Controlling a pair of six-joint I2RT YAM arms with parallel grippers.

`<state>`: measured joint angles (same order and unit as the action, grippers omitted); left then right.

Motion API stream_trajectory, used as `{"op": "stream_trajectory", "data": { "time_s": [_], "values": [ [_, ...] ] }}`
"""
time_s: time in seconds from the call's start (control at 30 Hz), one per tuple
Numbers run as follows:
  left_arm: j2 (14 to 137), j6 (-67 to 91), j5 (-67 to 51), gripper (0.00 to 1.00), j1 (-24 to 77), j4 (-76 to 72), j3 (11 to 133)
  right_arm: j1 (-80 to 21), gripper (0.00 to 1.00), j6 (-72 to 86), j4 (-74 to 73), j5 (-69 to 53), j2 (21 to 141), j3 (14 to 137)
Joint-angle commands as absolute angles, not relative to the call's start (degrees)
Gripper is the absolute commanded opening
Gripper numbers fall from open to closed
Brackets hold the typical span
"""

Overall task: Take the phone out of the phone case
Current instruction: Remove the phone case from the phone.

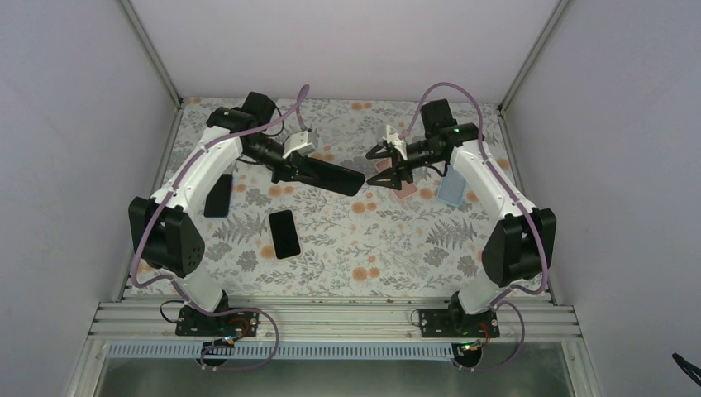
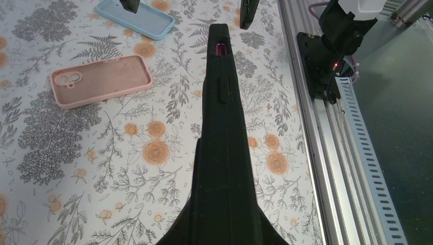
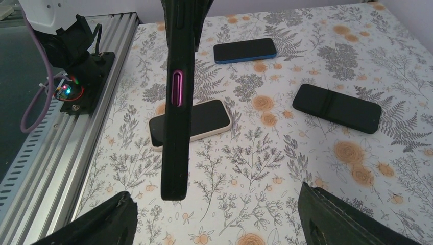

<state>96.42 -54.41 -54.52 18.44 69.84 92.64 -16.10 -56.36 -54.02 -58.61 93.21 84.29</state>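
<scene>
The left end effector [image 1: 291, 168] is clamped on one end of the black phone case [image 3: 175, 153], holding it in the air over the far middle of the worktop [image 1: 372, 248]. The phone [image 3: 177, 88] sits inside it, its magenta side showing through a cutout. The right end effector [image 3: 214, 191] stands wide open and holds nothing, with its fingers [image 3: 102, 224] either side of the case's free end, not touching it. A pink case [image 2: 101, 80] lies under it, and a light blue case [image 2: 135, 18] lies near the right edge.
</scene>
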Motion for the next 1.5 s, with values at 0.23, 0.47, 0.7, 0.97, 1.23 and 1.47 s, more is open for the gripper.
{"op": "stream_trajectory", "data": {
  "time_s": [0.23, 0.47, 0.7, 0.97, 1.23, 1.47],
  "values": [
    [96.55, -54.21, -58.1, 0.02, 19.87, 68.38, 93.43, -16.28, 0.74, -49.96, -46.68, -57.96, 93.39, 83.91],
    [95.85, -54.19, -58.21, 0.02, 20.2, 68.57, 93.23, -16.26, 0.72, -48.04, -44.21, -54.65, 93.76, 83.63],
    [95.43, -57.46, -58.43, 0.02, 21.29, 73.42, 94.23, -16.12, 0.7, -45.71, -39.82, -48.7, 93.96, 83.09],
    [93.92, -58.96, -58.27, 0.02, 21.84, 76.48, 95.31, -16.07, 0.69, -48.04, -41.58, -45.33, 98.29, 86.08],
    [93.81, -54.9, -58.52, 0.02, 21.88, 70.66, 94.49, -19.65, 0.69, -47.02, -40.74, -45.16, 95.73, 83.37],
    [94.97, -55.98, -56.21, 0.02, 21.87, 71.46, 94.16, -18.48, 0.74, -49.82, -43.63, -42.87, 88.7, 80.18]
  ]
}}
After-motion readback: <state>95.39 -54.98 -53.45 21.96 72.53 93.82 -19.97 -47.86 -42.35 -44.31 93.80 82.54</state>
